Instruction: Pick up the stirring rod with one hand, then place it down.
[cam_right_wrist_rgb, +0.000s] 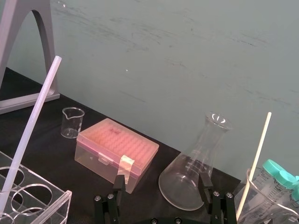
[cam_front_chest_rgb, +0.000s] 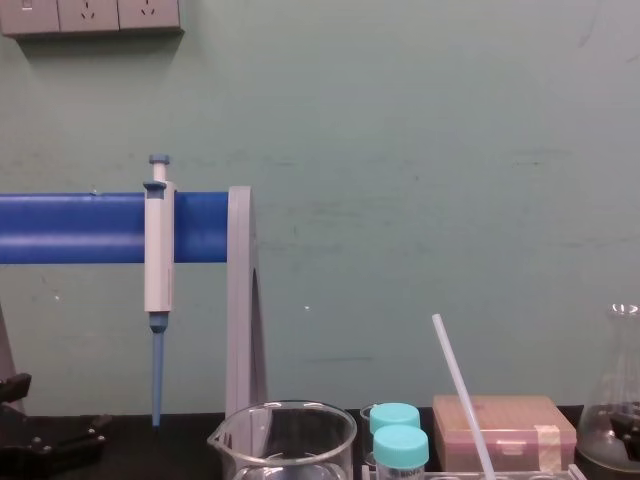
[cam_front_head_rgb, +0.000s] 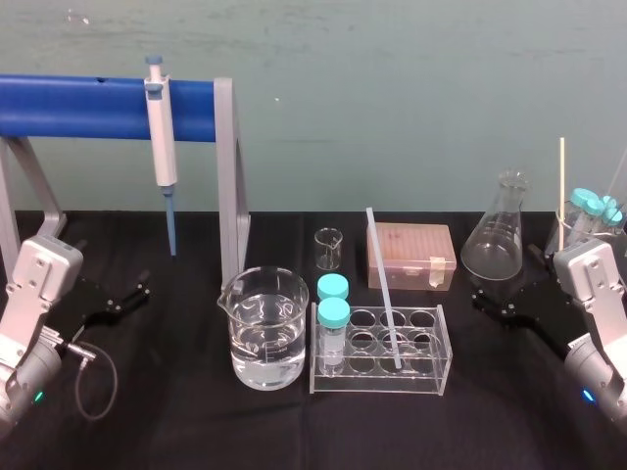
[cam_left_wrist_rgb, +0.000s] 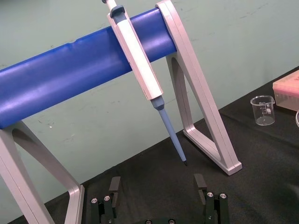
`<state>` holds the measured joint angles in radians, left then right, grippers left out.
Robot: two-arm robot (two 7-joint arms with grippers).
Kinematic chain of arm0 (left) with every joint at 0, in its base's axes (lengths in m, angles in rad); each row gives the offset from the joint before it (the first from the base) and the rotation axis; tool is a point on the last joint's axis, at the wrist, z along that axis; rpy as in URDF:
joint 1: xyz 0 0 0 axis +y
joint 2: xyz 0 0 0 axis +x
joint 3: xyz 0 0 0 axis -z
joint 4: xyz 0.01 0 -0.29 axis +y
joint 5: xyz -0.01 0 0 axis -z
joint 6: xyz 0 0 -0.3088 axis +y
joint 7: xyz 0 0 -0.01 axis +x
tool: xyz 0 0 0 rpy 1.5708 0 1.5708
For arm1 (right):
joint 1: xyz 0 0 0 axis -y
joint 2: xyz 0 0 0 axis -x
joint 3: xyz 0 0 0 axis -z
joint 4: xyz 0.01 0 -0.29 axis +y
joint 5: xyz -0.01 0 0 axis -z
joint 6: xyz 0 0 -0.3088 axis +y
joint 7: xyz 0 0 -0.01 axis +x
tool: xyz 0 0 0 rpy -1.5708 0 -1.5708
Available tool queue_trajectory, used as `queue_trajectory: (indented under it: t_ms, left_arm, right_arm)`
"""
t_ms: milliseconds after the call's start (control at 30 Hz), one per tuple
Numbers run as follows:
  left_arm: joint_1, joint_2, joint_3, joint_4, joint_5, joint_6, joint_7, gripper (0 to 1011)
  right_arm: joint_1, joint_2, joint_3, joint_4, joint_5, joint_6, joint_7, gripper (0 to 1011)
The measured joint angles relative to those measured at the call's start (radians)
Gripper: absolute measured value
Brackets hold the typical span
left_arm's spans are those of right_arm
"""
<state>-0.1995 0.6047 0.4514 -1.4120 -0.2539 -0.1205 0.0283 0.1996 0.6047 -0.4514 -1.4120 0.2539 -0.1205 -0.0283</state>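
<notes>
Pale green wall runs behind a bench [cam_front_head_rgb: 176, 426] covered in black cloth. At the upper left of the head view, a stand [cam_front_head_rgb: 78, 108] with a blue bar carries a hanging pipette [cam_front_head_rgb: 160, 127]. Near the middle of the frame sits a big beaker [cam_front_head_rgb: 263, 328] partly filled with clear liquid. Just to its right, a clear rack [cam_front_head_rgb: 436, 377] holds two teal-capped tubes [cam_front_head_rgb: 333, 315] at its left end. The stirring rod [cam_front_head_rgb: 383, 289] stands tilted in that rack. Its lower end is down in a hole right of the tubes, and its upper end leans back and left, reaching the left edge of a pink box [cam_front_head_rgb: 416, 253]. A small beaker [cam_front_head_rgb: 328, 249] stands left of the box and a flask [cam_front_head_rgb: 495, 240] to its right. The left arm [cam_front_head_rgb: 34, 294] rises from the lower left corner with its wrist bent. The left gripper [cam_front_head_rgb: 127, 294] lies low over the cloth, aimed toward the stand with the pipette and well apart from the rod. Its fingers [cam_left_wrist_rgb: 115, 185] are spread wide with bare cloth between them. The right arm [cam_front_head_rgb: 598, 294] mirrors this from the lower right corner. The right gripper [cam_front_head_rgb: 502, 294] points left, just in front of the flask and near the rack's right end, apart from it. Its fingers [cam_right_wrist_rgb: 119, 185] are likewise parted and hold nothing.
</notes>
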Motion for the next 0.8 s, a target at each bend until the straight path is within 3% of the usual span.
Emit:
queue_trajectory:
  t_ms: [267, 367, 500, 533, 633, 800]
  left_arm:
    - [0.0, 0.0, 0.0, 0.0, 0.0, 0.0, 0.0, 1000]
    - [0.0, 0.0, 0.0, 0.0, 0.0, 0.0, 0.0, 1000]
    - [0.0, 0.0, 0.0, 0.0, 0.0, 0.0, 0.0, 1000]
    - [0.0, 0.0, 0.0, 0.0, 0.0, 0.0, 0.0, 1000]
    - [0.0, 0.0, 0.0, 0.0, 0.0, 0.0, 0.0, 1000]
    - [0.0, 0.0, 0.0, 0.0, 0.0, 0.0, 0.0, 1000]
  right_arm:
    - [-0.004, -0.002, 0.018, -0.006, 0.018, 0.001, 0.021, 1000]
    - [-0.006, -0.009, 0.047, -0.025, 0.079, 0.027, 0.066, 1000]
    - [-0.004, -0.026, 0.091, -0.061, 0.202, 0.094, 0.151, 1000]
    - [0.0, -0.034, 0.106, -0.074, 0.254, 0.129, 0.187, 1000]
    - [0.014, -0.052, 0.128, -0.099, 0.337, 0.195, 0.252, 1000]
    - [0.053, -0.079, 0.13, -0.116, 0.411, 0.284, 0.339, 1000]
